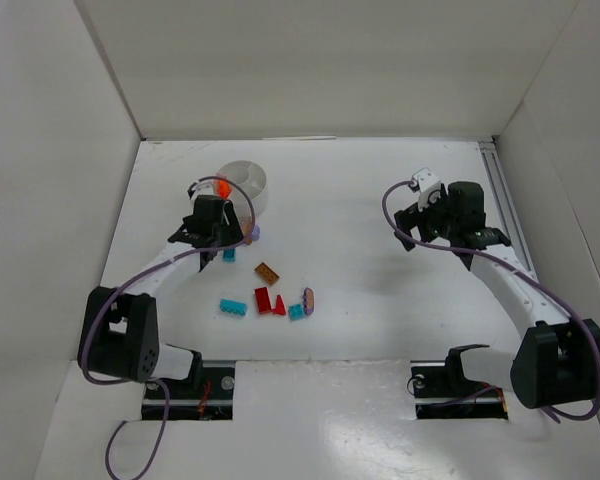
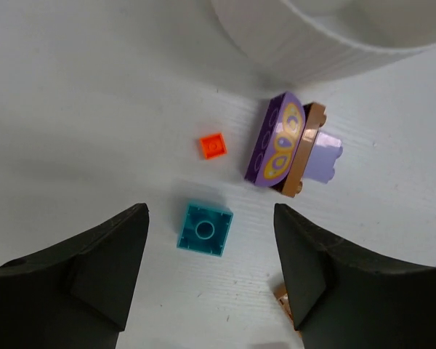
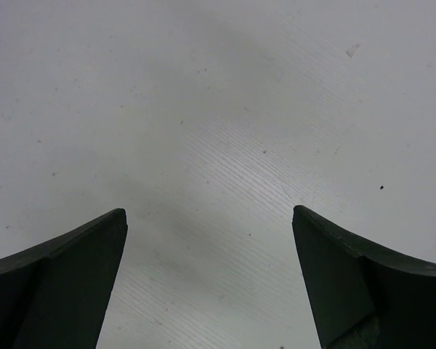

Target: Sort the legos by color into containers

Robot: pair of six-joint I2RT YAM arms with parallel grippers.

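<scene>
The left gripper (image 1: 218, 238) hangs just short of the white round dish (image 1: 246, 180). A bright orange bit (image 1: 223, 187) shows at the dish's rim just beyond the gripper, a small teal brick (image 1: 229, 254) peeks out at its near side, and a pale purple piece (image 1: 253, 234) lies just to its right. Nearer the arm bases and to that gripper's right, on the tabletop (image 1: 370, 300), lie a brown-orange brick (image 1: 267, 271), a long teal brick (image 1: 233, 306), a red brick (image 1: 264, 299) beside a red wedge (image 1: 279, 306), and a teal bit (image 1: 296, 311) just beside a purple-and-brown oval piece (image 1: 308, 298). The right gripper (image 1: 415, 215) is well apart, far to the right of every piece.
</scene>
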